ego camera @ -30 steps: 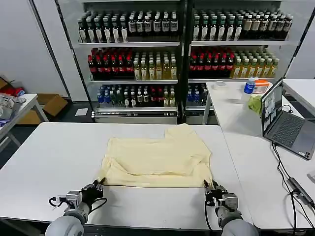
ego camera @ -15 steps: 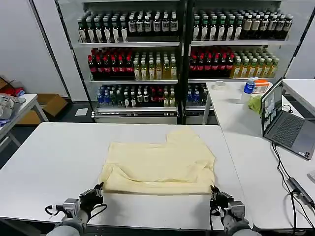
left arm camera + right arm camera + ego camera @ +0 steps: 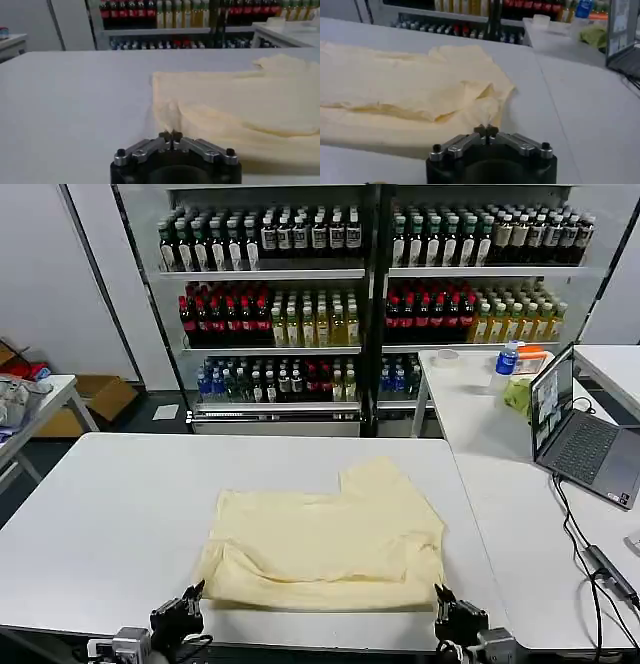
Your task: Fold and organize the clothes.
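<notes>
- While both arms are sitting low at the near edge of the white counter (image 3: 110, 514), the first fold is looking laid: the T-shirt (image 3: 325, 534) is lying mid-counter with its near part doubled over on itself, giving a straight doubled edge toward the robot and one sleeve jutting out at the far right.
- Left gripper (image 3: 178, 622) is at the near left, gripping the shirt's near-left corner; in the left wrist view the left gripper (image 3: 170, 135) is showing its jaws pressed together with the cloth between them.
- Cream fabric is being pulled toward the robot by the two arms, the top layer rumpled along the fold.
- Right gripper (image 3: 452, 624) is at the near right, gripping the shirt's near-right corner; from the right wrist view the right gripper (image 3: 486, 131) is likewise showing jaws pressed together on the cloth.
- Further right, a laptop (image 3: 580, 434) is sitting on the neighbouring counter, well apart from the work.
- Judging the step: release not done yet, both arms dragging the shirt toward the near edge.
- Next move is probably calling for spreading the jaws, re-approaching the shirt and pinching both layers together, so the following fold is staying square and the loose sleeve is getting tucked in.
</notes>
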Available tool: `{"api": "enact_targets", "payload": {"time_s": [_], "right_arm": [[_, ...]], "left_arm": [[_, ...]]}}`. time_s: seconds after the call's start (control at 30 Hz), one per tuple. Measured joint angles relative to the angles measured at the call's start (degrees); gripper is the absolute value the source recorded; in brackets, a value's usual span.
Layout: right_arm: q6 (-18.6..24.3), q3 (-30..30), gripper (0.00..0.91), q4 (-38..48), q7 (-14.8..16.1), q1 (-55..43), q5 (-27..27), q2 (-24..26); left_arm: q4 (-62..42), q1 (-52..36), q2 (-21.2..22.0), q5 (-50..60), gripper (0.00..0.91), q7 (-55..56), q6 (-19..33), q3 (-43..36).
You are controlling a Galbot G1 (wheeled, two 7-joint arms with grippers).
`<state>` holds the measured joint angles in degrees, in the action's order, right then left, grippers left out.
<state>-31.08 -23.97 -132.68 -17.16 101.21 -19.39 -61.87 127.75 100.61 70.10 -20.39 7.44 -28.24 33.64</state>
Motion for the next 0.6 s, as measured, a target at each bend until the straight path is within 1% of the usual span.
{"api": "enact_targets", "payload": {"time_s": [0.03,0.07,0.1,0.3,0.6], "right_arm": [[-0.15,-0.02,0.907,-0.32,0.01,0.50,0.19,-0.04],[-0.24,-0.07,0.907,-0.60,0.08,0.90,0.39,-0.06],[-0.28,-0.16,0.907,-0.88,0.15,1.25,0.61,-0.07],[-0.18,-1.37,0.907,-2.90,0.58,2.19,1.71,0.36],[0.23,-3.60,0.907,-5.14,0.51,0.39,0.88,1.67]], "left_arm": [[0.26,0.48,-0.04,0.00,0.534,-0.02,-0.05,0.16],[0.49,0.89,-0.07,0.01,0.776,-0.04,-0.13,0.32],[0.72,1.27,-0.10,0.01,0.907,-0.08,-0.24,0.48],[2.19,2.48,-0.49,0.02,0.907,-0.04,-0.60,1.43],[3.99,2.45,-1.83,-0.71,0.907,0.47,-0.48,3.92]]}}
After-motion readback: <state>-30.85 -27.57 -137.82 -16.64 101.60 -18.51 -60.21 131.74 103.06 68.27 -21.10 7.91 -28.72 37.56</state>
